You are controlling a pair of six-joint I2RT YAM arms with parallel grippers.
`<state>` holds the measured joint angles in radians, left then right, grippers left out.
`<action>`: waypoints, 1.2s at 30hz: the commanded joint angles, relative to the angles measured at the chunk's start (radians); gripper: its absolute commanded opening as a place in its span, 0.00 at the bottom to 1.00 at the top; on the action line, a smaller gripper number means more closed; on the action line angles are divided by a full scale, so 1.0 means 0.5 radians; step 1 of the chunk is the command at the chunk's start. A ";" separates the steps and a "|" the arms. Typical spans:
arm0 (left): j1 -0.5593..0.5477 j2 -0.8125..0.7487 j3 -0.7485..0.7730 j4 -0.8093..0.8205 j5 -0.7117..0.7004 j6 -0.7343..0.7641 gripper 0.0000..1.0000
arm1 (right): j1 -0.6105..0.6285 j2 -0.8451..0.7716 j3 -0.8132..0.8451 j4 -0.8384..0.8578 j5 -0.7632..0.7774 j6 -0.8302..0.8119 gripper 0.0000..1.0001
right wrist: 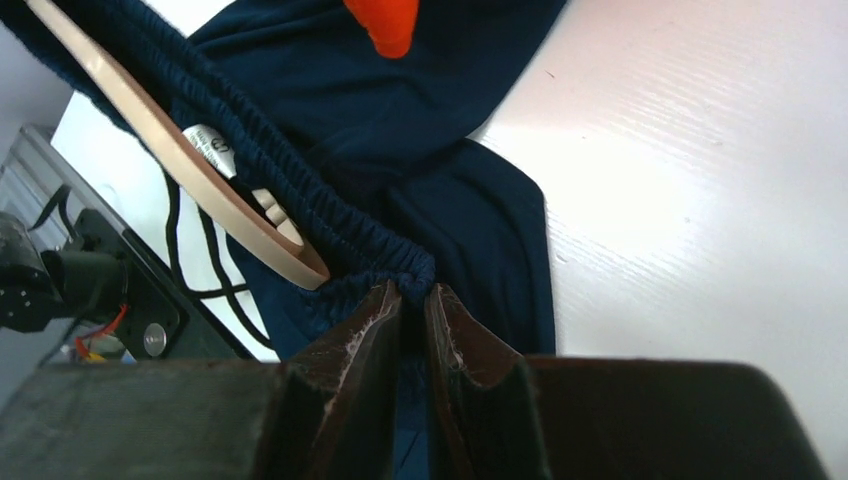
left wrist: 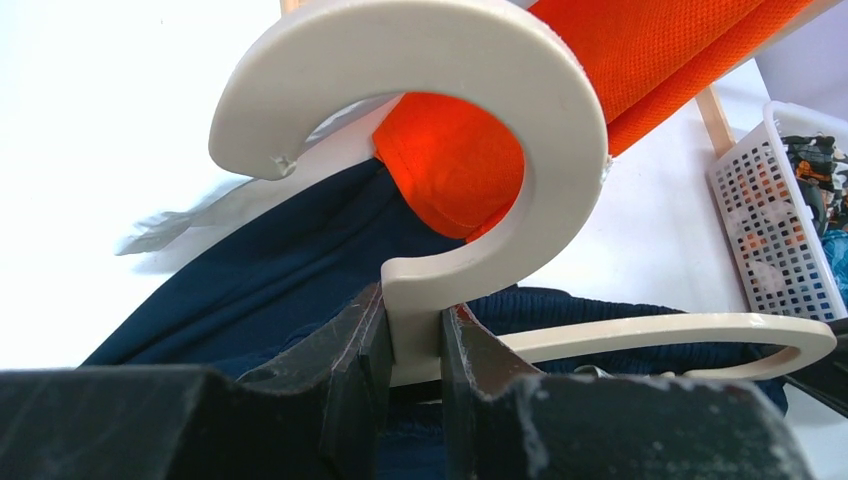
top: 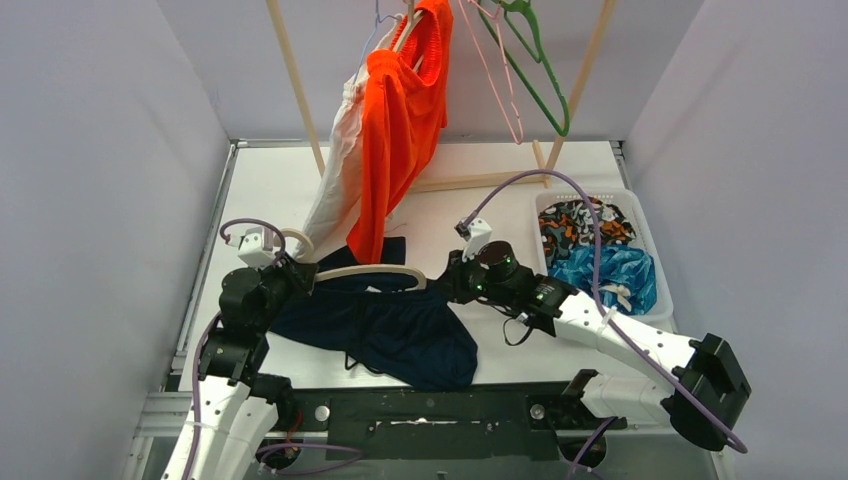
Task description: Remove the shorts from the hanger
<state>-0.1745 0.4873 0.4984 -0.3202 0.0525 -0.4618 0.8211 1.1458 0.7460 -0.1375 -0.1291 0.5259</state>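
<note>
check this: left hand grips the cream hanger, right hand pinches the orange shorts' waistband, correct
One slip: the right hand pinches the waistband of the navy shorts, as the right wrist view shows. The left hand does grip the cream hanger.

On my feed I log:
- plain pale grey wall panels point(top: 100, 200) at left, right and back, evenly lit
- flat white tabletop point(top: 270, 190) with a soft sheen
- light wooden rack poles point(top: 295, 85) slanting up from the table's rear
- black metal rail point(top: 430, 410) along its near edge
</note>
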 commanded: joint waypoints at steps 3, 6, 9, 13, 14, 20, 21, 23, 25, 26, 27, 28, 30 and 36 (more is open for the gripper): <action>0.036 -0.076 0.106 0.131 -0.103 0.042 0.00 | 0.168 0.077 0.042 0.003 0.030 -0.338 0.08; 0.036 -0.114 0.082 0.183 -0.045 0.042 0.00 | 0.198 0.176 0.126 -0.152 0.221 -0.361 0.07; 0.038 -0.115 0.074 0.218 0.047 0.046 0.00 | 0.198 0.218 0.135 -0.110 0.275 -0.340 0.07; 0.038 -0.085 0.069 0.230 0.101 0.049 0.00 | 0.198 0.202 0.176 -0.047 0.335 -0.248 0.09; 0.036 -0.078 0.068 0.229 0.103 0.049 0.00 | 0.197 0.178 0.175 -0.028 0.330 -0.236 0.11; 0.038 -0.034 0.074 0.223 0.113 0.052 0.00 | 0.197 -0.027 0.107 0.058 0.185 -0.221 0.27; 0.040 -0.031 0.072 0.224 0.111 0.052 0.00 | 0.196 -0.082 0.090 0.055 0.174 -0.228 0.29; 0.039 -0.020 0.071 0.221 0.108 0.052 0.00 | 0.195 -0.154 0.064 0.026 0.204 -0.228 0.34; 0.038 -0.008 0.074 0.217 0.113 0.052 0.00 | 0.195 -0.227 0.051 -0.024 0.258 -0.226 0.37; 0.039 -0.002 0.074 0.219 0.116 0.052 0.00 | 0.194 -0.264 0.046 -0.038 0.265 -0.229 0.40; 0.039 0.005 0.074 0.218 0.119 0.052 0.00 | 0.195 -0.294 0.040 -0.043 0.261 -0.229 0.41; 0.039 0.011 0.074 0.217 0.122 0.052 0.00 | 0.194 -0.324 0.034 -0.038 0.246 -0.233 0.41; 0.039 0.024 0.077 0.220 0.131 0.054 0.00 | 0.197 -0.367 0.016 0.027 0.135 -0.243 0.47; 0.039 0.046 0.075 0.225 0.164 0.052 0.00 | 0.210 -0.265 -0.034 0.417 -0.248 -0.214 0.66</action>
<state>-0.1616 0.5095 0.4984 -0.2951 0.1066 -0.4500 0.9230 0.9768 0.7380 -0.1162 -0.1291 0.4118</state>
